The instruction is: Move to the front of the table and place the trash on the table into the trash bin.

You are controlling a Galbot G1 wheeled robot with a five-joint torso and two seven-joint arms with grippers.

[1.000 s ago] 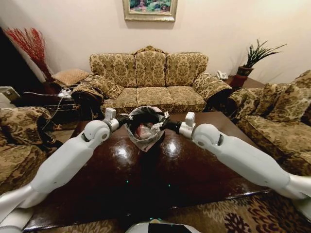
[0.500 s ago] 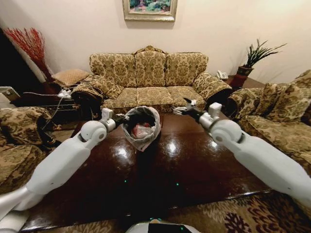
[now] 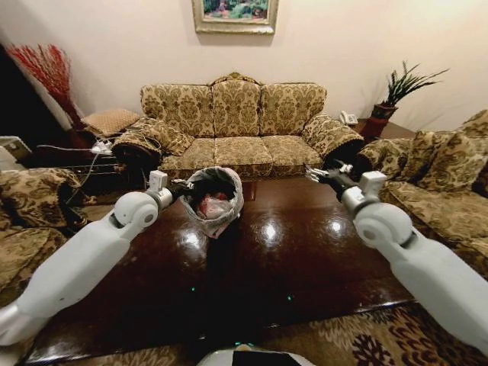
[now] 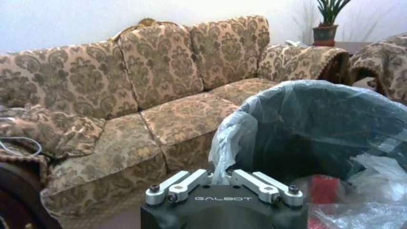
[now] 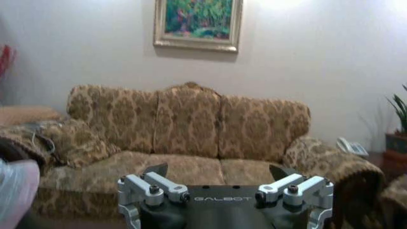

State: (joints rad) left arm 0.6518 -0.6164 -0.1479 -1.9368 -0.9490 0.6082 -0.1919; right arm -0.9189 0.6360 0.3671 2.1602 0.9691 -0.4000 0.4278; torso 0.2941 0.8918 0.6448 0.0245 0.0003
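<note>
The left tool (image 3: 180, 189) is pinched on the rim of the trash bin (image 3: 216, 200), right where the thin grey-white bag liner (image 4: 237, 138) folds over the black wall. In the left wrist view its 2 fingers (image 4: 184, 180) are pressed together on that liner edge. The bin rests tilted on the far part of the tabletop (image 3: 290, 252), its mouth turned toward the near side, at about 11 o'clock from the tabletop's middle. Inside it lie the trash pieces: something red (image 3: 207, 204) and crumpled clear-and-white plastic (image 4: 375, 191), piled against the dark inner wall.

The right tool (image 3: 319, 174) is held out over the far right corner of the tabletop, at about 1 o'clock, well apart from the bin. Its fingers (image 5: 152, 183) are spread wide with nothing between them, and it points toward the sofa (image 3: 240, 126).

The glossy dark wood reflects the ceiling lights as 3 bright spots. Beyond the tabletop, at 12 o'clock, the patterned 3-seat sofa stands against the wall under a framed painting (image 3: 235, 14). A potted plant (image 3: 396, 91) sits at about 2 o'clock on a side stand, and an armchair (image 3: 435, 183) in the same fabric stands at 3 o'clock.
</note>
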